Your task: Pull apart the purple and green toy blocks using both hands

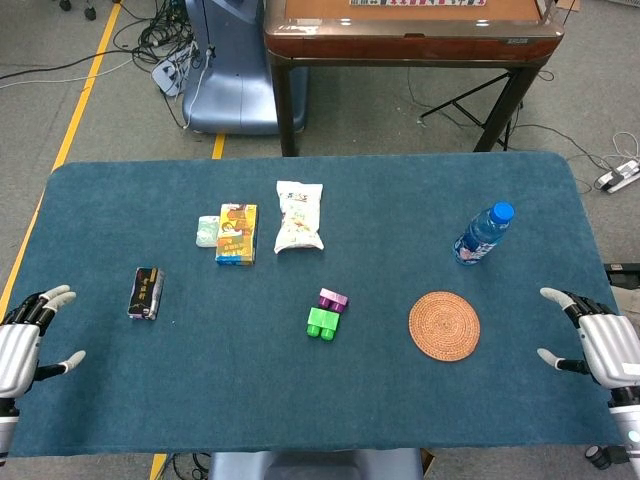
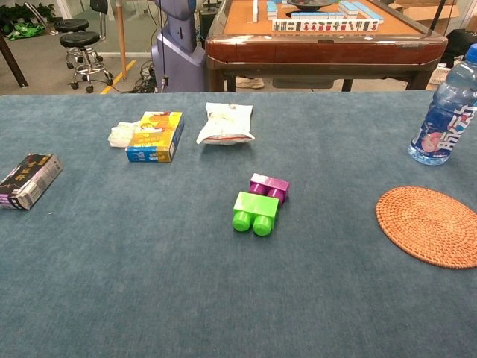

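A purple block (image 1: pixel 333 298) (image 2: pixel 269 186) and a green block (image 1: pixel 322 322) (image 2: pixel 256 210) lie separate but close together near the middle of the blue table (image 1: pixel 250 400), the purple one on the far side. My left hand (image 1: pixel 22 345) hovers at the table's left edge with its fingers spread and nothing in it. At the right edge my right hand (image 1: pixel 601 344) is also open and empty. Both hands are far from the blocks. Neither hand shows in the chest view.
A round woven coaster (image 1: pixel 444 325) lies right of the blocks, with a water bottle (image 1: pixel 481 234) behind it. A dark small box (image 1: pixel 145 292) sits at the left. A yellow-blue box (image 1: pixel 236 233), a tissue pack (image 1: pixel 207 231) and a white snack bag (image 1: pixel 298 216) lie farther back.
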Controlling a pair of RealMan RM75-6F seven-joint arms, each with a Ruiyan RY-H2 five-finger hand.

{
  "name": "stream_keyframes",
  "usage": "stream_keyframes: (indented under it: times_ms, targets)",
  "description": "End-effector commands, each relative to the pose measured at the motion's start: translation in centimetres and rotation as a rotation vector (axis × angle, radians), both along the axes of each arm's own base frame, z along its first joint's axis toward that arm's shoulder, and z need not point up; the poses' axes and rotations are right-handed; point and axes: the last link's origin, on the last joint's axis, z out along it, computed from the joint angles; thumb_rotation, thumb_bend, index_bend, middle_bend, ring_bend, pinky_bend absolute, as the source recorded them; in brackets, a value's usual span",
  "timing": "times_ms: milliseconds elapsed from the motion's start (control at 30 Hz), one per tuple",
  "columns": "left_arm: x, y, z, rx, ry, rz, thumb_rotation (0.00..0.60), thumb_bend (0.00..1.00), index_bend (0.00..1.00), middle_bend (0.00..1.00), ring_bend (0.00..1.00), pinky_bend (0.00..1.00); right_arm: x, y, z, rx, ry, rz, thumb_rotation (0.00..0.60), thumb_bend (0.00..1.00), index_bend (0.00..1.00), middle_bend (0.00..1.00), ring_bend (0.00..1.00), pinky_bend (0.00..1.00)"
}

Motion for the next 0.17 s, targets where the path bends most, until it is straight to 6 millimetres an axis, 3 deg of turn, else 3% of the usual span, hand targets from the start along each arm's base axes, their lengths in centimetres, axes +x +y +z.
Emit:
stream_keyframes:
  times_ms: [33,167]
  targets:
    - [0.21,0.13,-0.43,-0.011,0.0,-0.001,0.6,0.04,0.26,0.2,0.17,0.29,-0.07,-0.17,0.14,0.004,0.001,-0.005,0.6,0.0,0.22,0.27,0.27,0.34]
    - [0.21,0.26,-0.74,-0.02,0.004,0.006,0.6,0.04,0.26,0.2,0.17,0.29,-0.07,-0.39,0.06,0.012,0.003,-0.005,0.6,0.0,0.22,0.27,0.27,0.34]
